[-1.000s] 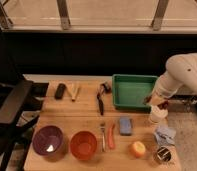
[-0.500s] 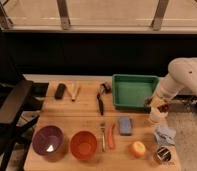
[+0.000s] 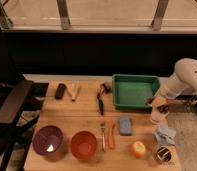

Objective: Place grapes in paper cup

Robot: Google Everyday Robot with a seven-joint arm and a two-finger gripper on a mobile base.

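My gripper hangs at the right side of the table, by the right front corner of the green tray. It is just starting to open to let go of the grapes, a small dark red-purple lump at its tips. The cream-white paper cup stands upright directly under the gripper, and the grapes are just above its rim. My white arm reaches in from the right edge.
The green tray is at the back right. A blue cloth, a dark can, an orange fruit and a blue sponge lie near the cup. A purple bowl, an orange bowl, a fork, a carrot stick and a black-handled tool lie to the left.
My arm's upper part has shifted slightly to the right. The gripper has stayed over the paper cup.
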